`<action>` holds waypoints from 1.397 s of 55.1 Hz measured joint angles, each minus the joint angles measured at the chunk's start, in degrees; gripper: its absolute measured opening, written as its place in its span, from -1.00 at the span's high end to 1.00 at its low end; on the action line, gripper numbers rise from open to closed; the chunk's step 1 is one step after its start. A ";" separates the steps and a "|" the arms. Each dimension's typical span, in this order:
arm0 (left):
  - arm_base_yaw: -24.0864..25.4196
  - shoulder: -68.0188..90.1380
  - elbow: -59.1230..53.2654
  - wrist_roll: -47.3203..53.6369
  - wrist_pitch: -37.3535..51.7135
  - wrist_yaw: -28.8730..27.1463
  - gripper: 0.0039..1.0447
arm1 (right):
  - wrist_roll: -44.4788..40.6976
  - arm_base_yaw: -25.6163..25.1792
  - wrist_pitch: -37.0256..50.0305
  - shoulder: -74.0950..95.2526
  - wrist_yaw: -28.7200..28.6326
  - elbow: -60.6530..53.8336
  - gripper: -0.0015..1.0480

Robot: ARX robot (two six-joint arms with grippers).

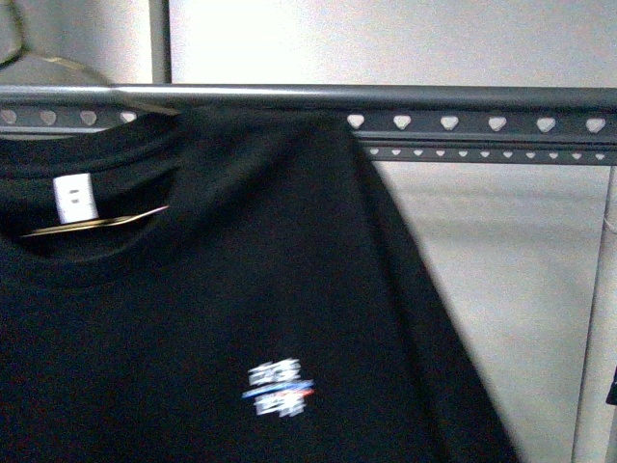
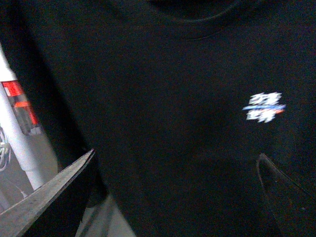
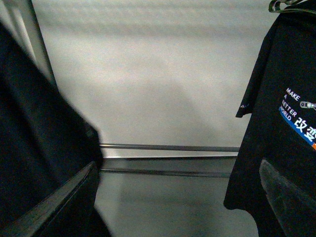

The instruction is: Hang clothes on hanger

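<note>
A black T-shirt (image 1: 241, 289) is in front of the grey metal rack (image 1: 463, 101), covering part of its top rail with heart-shaped holes. Its white neck label (image 1: 75, 200) and small white-blue chest logo (image 1: 278, 386) face me. A thin gold bar of a clothes hanger (image 1: 96, 223) shows inside the neck. My left gripper (image 2: 177, 197) is open right in front of the shirt's chest, the logo (image 2: 264, 107) just beyond it. My right gripper (image 3: 180, 197) is open and empty, between dark cloth (image 3: 39, 148) and a second black shirt (image 3: 281, 123) with the "MAKE A BETTER WORLD" print (image 3: 298, 111).
A white wall (image 1: 386, 39) stands behind the rack. A lower rail with small hearts (image 1: 482, 152) runs behind the top rail. A white upright with a red mark (image 2: 19, 113) stands beside the shirt. Two horizontal rails (image 3: 168, 148) cross low in the right wrist view.
</note>
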 joint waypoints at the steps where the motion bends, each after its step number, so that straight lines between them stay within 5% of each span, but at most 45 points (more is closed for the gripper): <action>1: 0.00 0.00 0.00 0.00 0.00 0.00 -0.88 | 0.00 0.00 0.00 0.00 0.00 0.00 -0.85; 19: 0.07 0.04 0.04 0.02 -0.07 0.39 -0.88 | 0.00 0.00 0.00 0.00 0.00 0.00 -0.85; 24: 3.52 7.56 2.62 2.78 -3.56 15.65 -0.88 | 0.00 0.00 0.00 0.00 0.04 0.00 -0.85; 26: 3.30 12.28 4.09 2.01 -3.02 15.91 -0.88 | -0.02 0.00 0.00 0.00 -0.20 0.00 -0.85; 42: 2.49 59.93 28.22 -23.54 13.42 -10.12 -0.88 | 0.00 0.02 0.00 0.00 -0.02 0.00 -0.85; 53: 1.38 81.61 43.91 -31.65 14.27 -19.04 -0.88 | 0.00 0.00 0.00 0.00 0.00 0.00 -0.85; 70: 1.03 93.15 60.35 -33.99 10.93 -24.81 -0.88 | 0.00 0.02 0.00 0.00 0.00 0.00 -0.85; 77: 1.03 94.79 63.34 -34.82 5.25 -25.99 -0.48 | 0.00 0.02 0.00 0.00 0.00 0.00 -0.85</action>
